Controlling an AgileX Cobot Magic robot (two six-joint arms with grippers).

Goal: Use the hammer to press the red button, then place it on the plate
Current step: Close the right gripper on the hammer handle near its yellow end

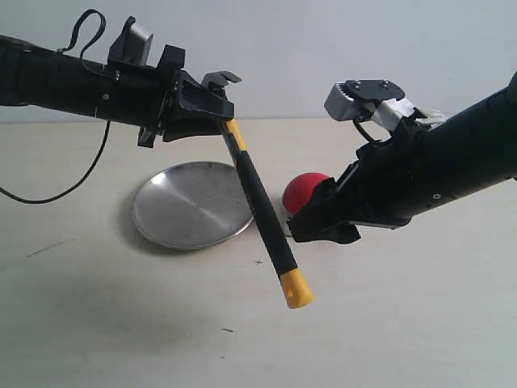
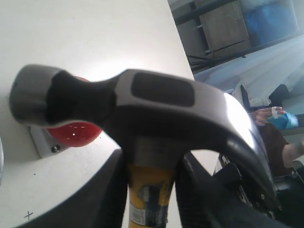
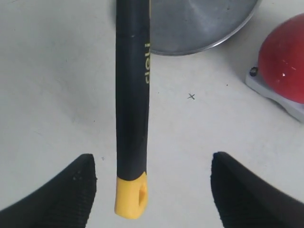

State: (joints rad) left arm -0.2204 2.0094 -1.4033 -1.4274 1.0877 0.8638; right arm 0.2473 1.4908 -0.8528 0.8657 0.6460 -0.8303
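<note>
Exterior view shows my left gripper (image 1: 216, 107) at the upper left of the frame, its fingers pinching the hammer (image 1: 262, 212) on the yellow neck just under the head. The black handle slants down and to the right from there, crosses the right rim of the plate (image 1: 182, 210) and ends with its yellow end cap (image 1: 297, 289) at lower centre, over the pale table (image 1: 121, 323). The plate lies left of centre, and the red button (image 1: 305, 192) sits just to its right, with the handle passing between the two. My right gripper (image 1: 311, 222) reaches in from the right and covers part of the button. In the left wrist view the hammer's dark head (image 2: 156, 102) fills the picture, my left fingers (image 2: 204, 199) press on both sides of the neck, and the red button (image 2: 76, 133) on its grey base shows behind the striking face. In the right wrist view my right fingers (image 3: 71, 194) are spread wide and hold nothing. The end cap (image 3: 130, 197) hangs between them, touching neither, and the plate (image 3: 199, 23) and the red button (image 3: 285, 61) lie beyond, apart from each other.
</note>
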